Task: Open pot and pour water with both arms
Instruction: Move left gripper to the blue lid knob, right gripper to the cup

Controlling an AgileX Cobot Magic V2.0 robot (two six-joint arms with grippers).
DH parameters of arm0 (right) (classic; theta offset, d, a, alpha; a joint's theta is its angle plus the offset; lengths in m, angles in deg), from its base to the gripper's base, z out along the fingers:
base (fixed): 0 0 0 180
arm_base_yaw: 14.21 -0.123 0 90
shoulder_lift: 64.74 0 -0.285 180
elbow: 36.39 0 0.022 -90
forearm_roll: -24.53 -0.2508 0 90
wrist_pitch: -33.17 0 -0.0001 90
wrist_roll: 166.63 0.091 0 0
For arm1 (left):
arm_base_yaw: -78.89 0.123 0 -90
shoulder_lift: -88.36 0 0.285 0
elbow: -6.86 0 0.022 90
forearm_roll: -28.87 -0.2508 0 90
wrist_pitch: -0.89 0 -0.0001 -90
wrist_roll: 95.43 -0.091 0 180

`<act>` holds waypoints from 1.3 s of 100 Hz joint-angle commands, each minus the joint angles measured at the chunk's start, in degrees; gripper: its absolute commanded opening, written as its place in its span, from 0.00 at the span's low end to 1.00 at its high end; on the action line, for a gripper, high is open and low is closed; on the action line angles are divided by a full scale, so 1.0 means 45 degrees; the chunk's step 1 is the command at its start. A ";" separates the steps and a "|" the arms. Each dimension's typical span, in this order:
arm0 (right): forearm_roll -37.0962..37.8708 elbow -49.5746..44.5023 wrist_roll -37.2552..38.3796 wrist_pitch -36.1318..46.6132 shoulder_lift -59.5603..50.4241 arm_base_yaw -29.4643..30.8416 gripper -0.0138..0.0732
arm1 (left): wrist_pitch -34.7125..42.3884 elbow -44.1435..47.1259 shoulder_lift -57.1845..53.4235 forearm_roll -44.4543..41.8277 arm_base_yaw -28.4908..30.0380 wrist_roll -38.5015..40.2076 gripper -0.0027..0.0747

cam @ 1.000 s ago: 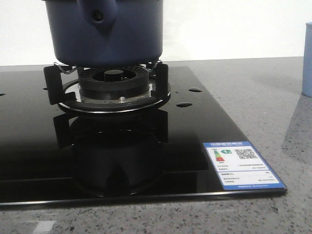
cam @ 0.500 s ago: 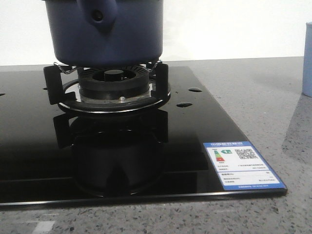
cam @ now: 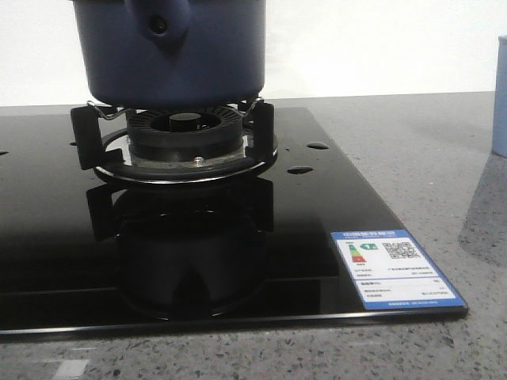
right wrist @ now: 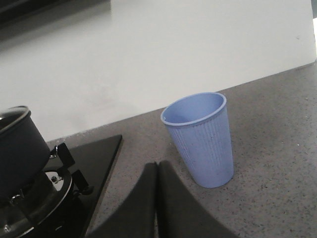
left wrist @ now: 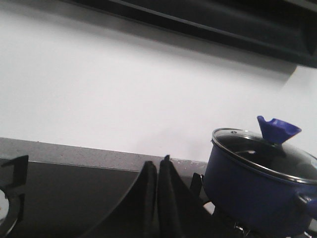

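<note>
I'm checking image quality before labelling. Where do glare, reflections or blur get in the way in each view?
Front view: the glossy black stove top mirrors the burner, and the pot is cropped at the top. Left wrist view: the shut left hand is a dark blur, while the glass lid is sharp. Right wrist view: the cup is clear and evenly lit; the shut right hand is blurred.

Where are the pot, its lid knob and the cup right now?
pot (cam: pixel 170 67), front view, front wall below the handle mount.
lid knob (left wrist: pixel 278 130), left wrist view, blue top.
cup (right wrist: pixel 202 144), right wrist view, ribbed side wall.
</note>
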 commanded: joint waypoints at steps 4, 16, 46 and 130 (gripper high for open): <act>0.0433 0.1684 -0.0764 -0.0142 0.1807 0.0083 0.09 | -0.0795 -0.1994 0.1676 -0.0097 0.0002 -0.1218 0.01; 0.0433 0.3023 -0.1463 -0.0950 0.3450 -0.0221 0.09 | -0.1507 -0.3274 0.3134 -0.0097 -0.0130 -0.2127 0.01; 0.0433 0.4118 -0.2534 -0.0986 0.5324 -0.1819 0.09 | -0.0651 -0.3996 0.5182 0.0012 -0.2207 -0.2186 0.02; 0.0433 0.4118 -0.2534 -0.1009 0.5626 -0.1952 0.74 | 0.5969 -0.5120 1.1504 0.0495 -0.6872 -0.2186 0.64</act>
